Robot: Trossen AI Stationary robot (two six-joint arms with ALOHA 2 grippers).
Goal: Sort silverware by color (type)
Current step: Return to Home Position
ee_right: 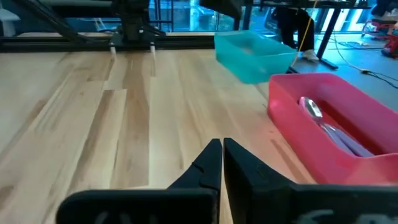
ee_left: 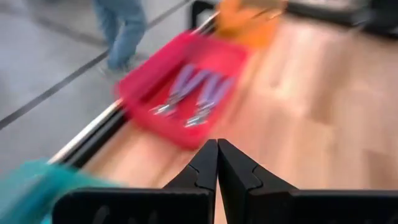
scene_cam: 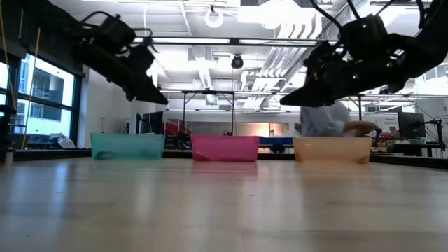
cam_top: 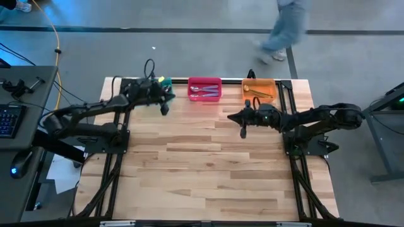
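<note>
Three bins stand along the table's far edge: a teal bin, a pink bin and an orange bin. Lavender-handled spoons lie in the pink bin, also seen as lavender-handled spoons in the right wrist view. Gold-handled spoons lie in the orange bin. My left gripper is shut and empty, raised just near of the teal bin. My right gripper is shut and empty, raised near of the gap between the pink and orange bins.
The wooden tabletop stretches bare from the bins to the near edge. A person walks on the floor beyond the far edge. A desk with a keyboard stands left of the table.
</note>
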